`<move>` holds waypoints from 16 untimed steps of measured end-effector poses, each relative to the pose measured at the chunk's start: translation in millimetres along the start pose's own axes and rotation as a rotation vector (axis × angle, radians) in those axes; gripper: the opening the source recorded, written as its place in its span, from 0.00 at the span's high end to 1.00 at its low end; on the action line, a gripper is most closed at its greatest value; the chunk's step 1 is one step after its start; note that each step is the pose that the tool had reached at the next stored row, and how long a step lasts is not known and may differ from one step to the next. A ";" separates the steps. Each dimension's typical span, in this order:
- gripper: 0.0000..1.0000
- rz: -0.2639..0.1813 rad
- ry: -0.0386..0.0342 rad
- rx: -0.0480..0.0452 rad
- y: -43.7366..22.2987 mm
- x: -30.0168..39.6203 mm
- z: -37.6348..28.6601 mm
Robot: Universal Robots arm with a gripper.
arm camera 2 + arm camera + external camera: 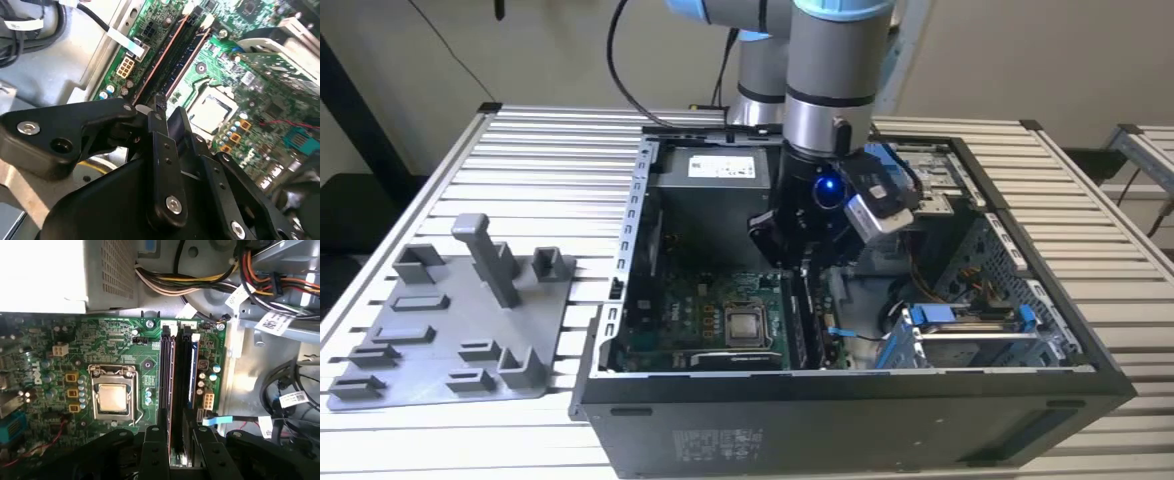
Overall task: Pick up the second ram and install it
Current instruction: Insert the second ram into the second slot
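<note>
The slatted metal surface (pixel 587 150) is seen carrying everything, and the open computer case (pixel 854 385) is laid on its side at the centre. A grey plastic tray (pixel 434 375) with upright posts is parked on the surface at nine o'clock from the case, well apart from the action. The arm (pixel 834 70) is brought in from twelve o'clock and is plunged straight down into the case.

Inside, the green motherboard (pixel 687 320) is exposed, with the square silver processor (pixel 747 325) seated in its socket. The two long memory slots (pixel 809 315) are found just beside it, at three o'clock in the exterior view.

Now the end effector (pixel 798 262): it is held low over those slots, and in both wrist views it appears part open, not yet closed on the memory stick (pixel 176 405), which is seen edge-on as a thin dark strip running lengthwise along the slots (pixel 189 370). Whether the stick's lower edge is touching a slot cannot be told.

So the pick-up is judged not yet done and the installing step is still to come. A straight downward press would be called for, with the stick kept parallel to the slot and its notch matched, until the white latches (pixel 195 336) at the slot ends are snapped shut. Any tilt would risk a jam against the slot walls.
</note>
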State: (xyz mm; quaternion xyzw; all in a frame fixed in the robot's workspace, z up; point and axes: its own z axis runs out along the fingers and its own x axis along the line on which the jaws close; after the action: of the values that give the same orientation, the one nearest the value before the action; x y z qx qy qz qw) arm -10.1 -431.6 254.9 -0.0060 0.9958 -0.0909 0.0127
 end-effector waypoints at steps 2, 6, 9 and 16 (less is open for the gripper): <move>0.73 0.000 0.0008 -0.0006 -1.1 -0.1 -5.6; 0.73 0.001 0.0004 -0.0594 -3.4 -0.1 -5.1; 0.73 0.003 -0.0001 -0.1144 -5.1 -0.1 -4.8; 0.81 0.005 -0.0007 -0.1831 -10.1 0.0 -3.9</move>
State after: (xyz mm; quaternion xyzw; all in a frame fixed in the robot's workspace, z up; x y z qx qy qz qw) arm -10.1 -440.9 260.6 -0.0048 0.9999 0.0006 0.0126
